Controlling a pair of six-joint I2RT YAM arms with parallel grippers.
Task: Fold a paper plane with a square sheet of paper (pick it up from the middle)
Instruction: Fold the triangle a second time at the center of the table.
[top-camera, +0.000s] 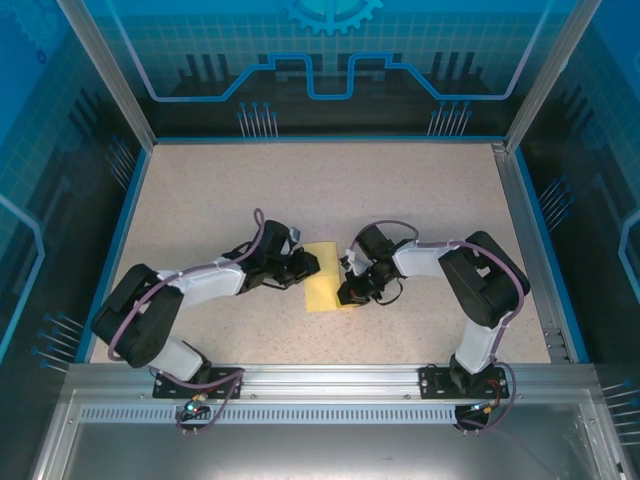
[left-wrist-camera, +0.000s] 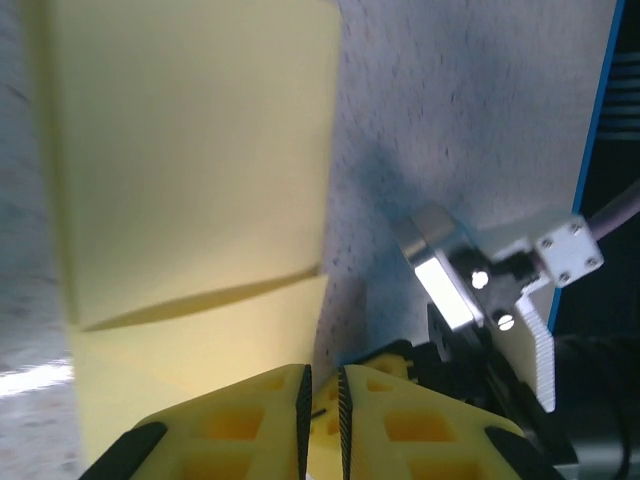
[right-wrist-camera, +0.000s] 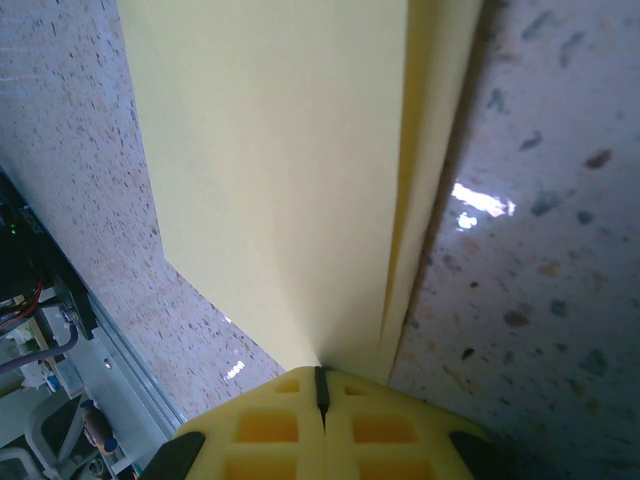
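Table (top-camera: 200, 200), speckled, carries the folded yellow sheet of paper (top-camera: 325, 278) at its middle, its long axis running away from the arm bases. Both arms flank it, equally near. The right gripper (right-wrist-camera: 321, 375) is clamped shut on its right folded edge. The left gripper (left-wrist-camera: 323, 385) sits at the left edge, jaws parted a crack.
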